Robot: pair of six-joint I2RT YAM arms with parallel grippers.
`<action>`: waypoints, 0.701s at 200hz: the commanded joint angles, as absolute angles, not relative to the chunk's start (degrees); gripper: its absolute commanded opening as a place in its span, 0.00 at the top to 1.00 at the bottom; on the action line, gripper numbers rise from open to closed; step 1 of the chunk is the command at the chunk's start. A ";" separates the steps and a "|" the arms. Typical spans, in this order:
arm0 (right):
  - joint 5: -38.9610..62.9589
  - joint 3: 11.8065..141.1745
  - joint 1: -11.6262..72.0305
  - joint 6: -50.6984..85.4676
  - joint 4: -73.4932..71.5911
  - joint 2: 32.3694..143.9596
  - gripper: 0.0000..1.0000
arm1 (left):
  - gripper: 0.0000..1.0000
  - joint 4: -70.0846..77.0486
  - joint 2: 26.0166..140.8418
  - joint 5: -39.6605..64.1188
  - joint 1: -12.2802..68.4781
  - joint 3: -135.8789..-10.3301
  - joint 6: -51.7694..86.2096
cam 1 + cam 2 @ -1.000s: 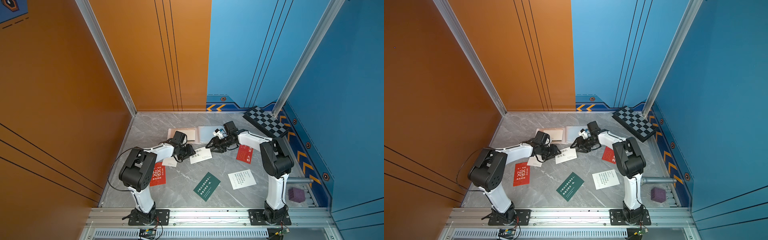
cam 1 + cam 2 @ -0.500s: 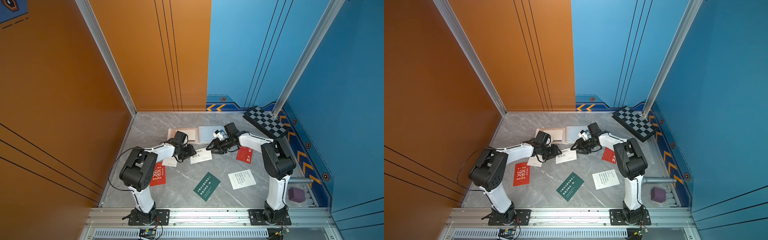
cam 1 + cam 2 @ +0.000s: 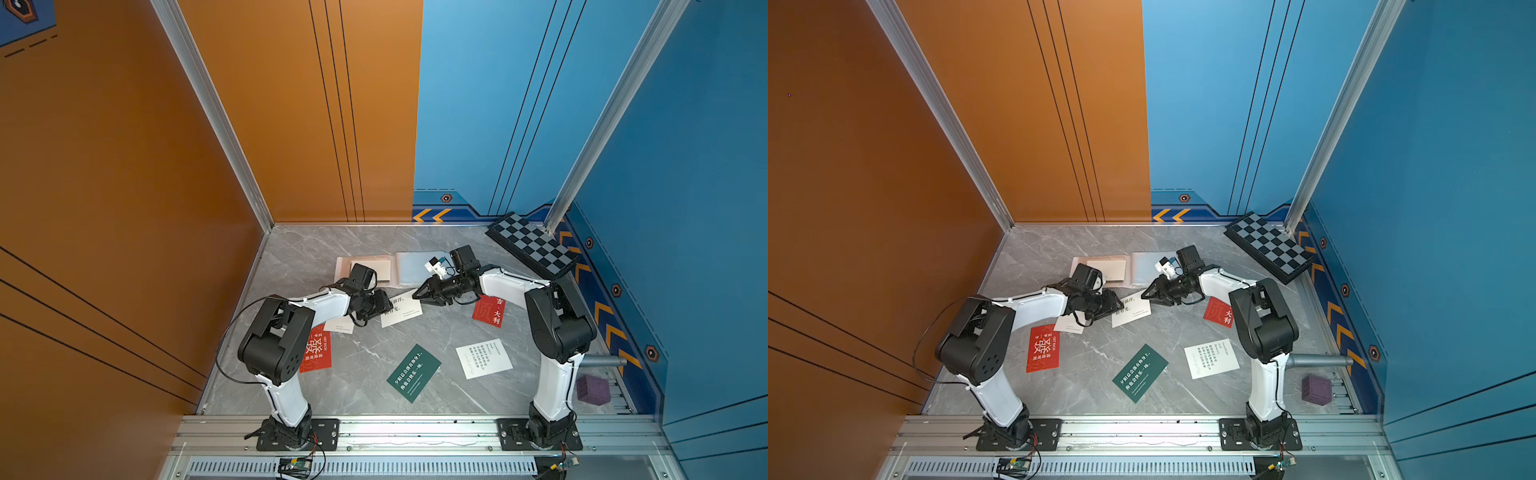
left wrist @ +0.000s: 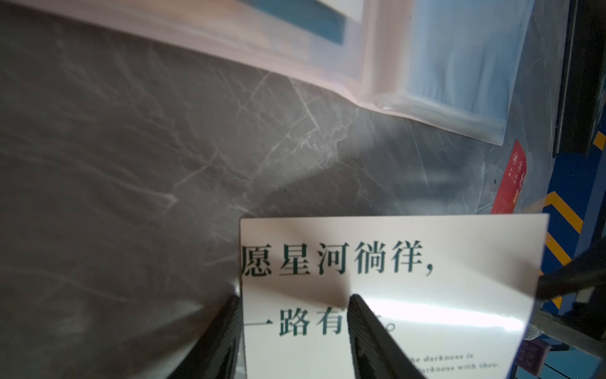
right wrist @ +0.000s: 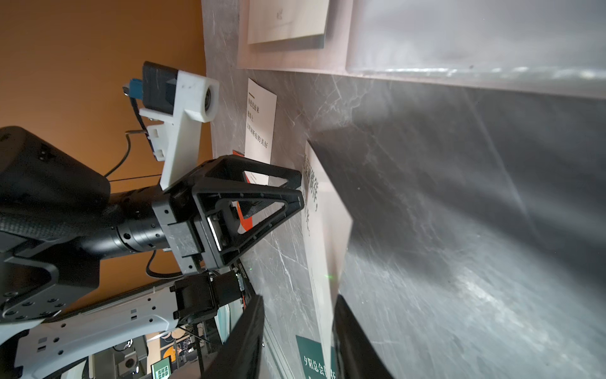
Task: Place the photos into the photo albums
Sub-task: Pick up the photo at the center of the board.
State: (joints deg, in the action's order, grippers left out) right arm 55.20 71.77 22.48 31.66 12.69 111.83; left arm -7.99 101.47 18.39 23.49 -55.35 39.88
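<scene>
One white photo with dark print sits between my two grippers, its right end tilted up off the table. My left gripper is open, one finger on the photo's face and the other at its edge. My right gripper straddles the raised edge. The edge rests against one of its fingers, with a gap to the other. Just behind lies the open photo album, a pale card on its left page. Red, white, green, red and white photos are spread over the table.
A black-and-grey checkered board leans in the back right corner. A purple cube and a grey rod sit by the right arm's base. Orange and blue walls close in the left, back and right sides.
My right gripper has shifted very slightly to the right at the white photo's raised end, and its jaws have narrowed round it. The left arm has stayed put.
</scene>
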 commanded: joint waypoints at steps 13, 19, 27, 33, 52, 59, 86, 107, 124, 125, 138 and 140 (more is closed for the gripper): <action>55.50 70.54 21.63 31.20 10.96 111.34 0.75 | 0.45 -14.07 103.65 14.82 24.67 -51.90 39.47; 55.23 70.40 21.43 31.20 10.98 111.37 0.80 | 0.45 -13.83 103.56 14.74 24.77 -51.92 39.50; 54.94 70.24 21.27 31.20 11.01 111.46 0.85 | 0.45 -13.65 103.49 14.76 24.85 -51.87 39.41; 54.75 70.02 21.11 31.19 10.99 111.51 0.87 | 0.45 -13.47 103.40 14.80 24.87 -51.91 39.26; 53.56 69.13 20.79 30.36 11.07 111.20 0.91 | 0.45 -12.78 102.94 14.46 25.05 -51.74 38.87; 53.36 68.78 20.67 29.96 10.97 111.14 0.93 | 0.45 -12.34 102.67 14.34 24.96 -51.57 38.61; 52.83 67.81 20.31 29.58 10.35 110.26 0.96 | 0.45 -10.30 101.11 14.50 24.87 -50.72 38.23; 53.11 67.70 19.88 29.09 9.59 109.74 0.97 | 0.46 -6.13 99.05 15.42 23.94 -48.96 37.95; 53.81 67.59 19.50 29.88 7.33 110.03 0.97 | 0.45 -1.97 97.89 20.96 20.86 -47.11 38.12; 53.89 67.59 19.46 30.01 7.18 110.03 0.97 | 0.45 -1.82 97.86 21.24 20.54 -46.98 38.22; 55.09 67.31 19.21 32.51 3.64 110.31 0.97 | 0.46 0.87 95.93 23.31 17.61 -45.08 39.61; 55.23 67.15 19.24 33.09 2.84 110.28 0.97 | 0.46 1.29 95.59 23.52 17.19 -44.76 39.83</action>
State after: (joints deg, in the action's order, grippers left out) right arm 53.93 68.42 19.97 30.92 9.26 111.83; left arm -0.56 97.69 19.46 21.93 -48.62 38.98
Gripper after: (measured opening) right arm 0.047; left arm 0.545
